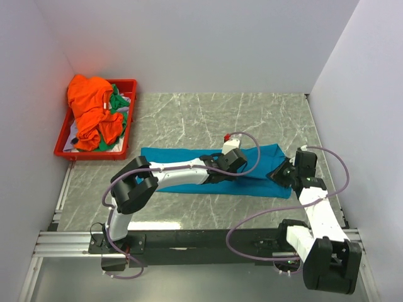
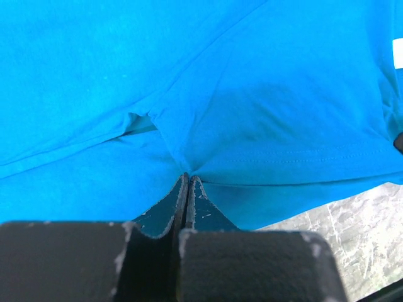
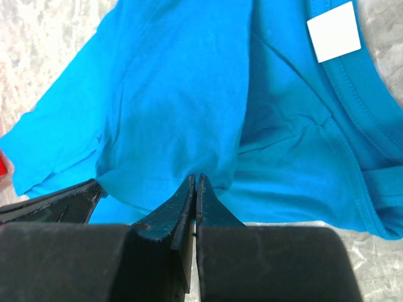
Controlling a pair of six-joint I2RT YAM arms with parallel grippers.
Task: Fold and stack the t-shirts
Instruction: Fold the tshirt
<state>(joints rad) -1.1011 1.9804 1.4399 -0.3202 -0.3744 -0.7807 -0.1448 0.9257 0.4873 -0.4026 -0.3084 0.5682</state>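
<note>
The teal-blue t-shirt (image 1: 167,156) lies folded into a long strip across the middle of the table. My left gripper (image 1: 215,175) is shut on a pinch of its cloth near the strip's front edge; in the left wrist view the shirt (image 2: 252,94) puckers at the closed tips (image 2: 187,179). My right gripper (image 1: 281,173) is shut on a fold at the shirt's right end, by the collar. In the right wrist view the cloth (image 3: 176,94) gathers at the closed tips (image 3: 196,180). The orange t-shirt (image 1: 91,110) and the green t-shirt (image 1: 118,104) lie crumpled in the tray.
The red plastic tray (image 1: 94,154) stands at the back left against the wall. White walls close in the table on the left, back and right. A white label (image 3: 334,30) sits at the shirt's collar. Cables loop beside both arms.
</note>
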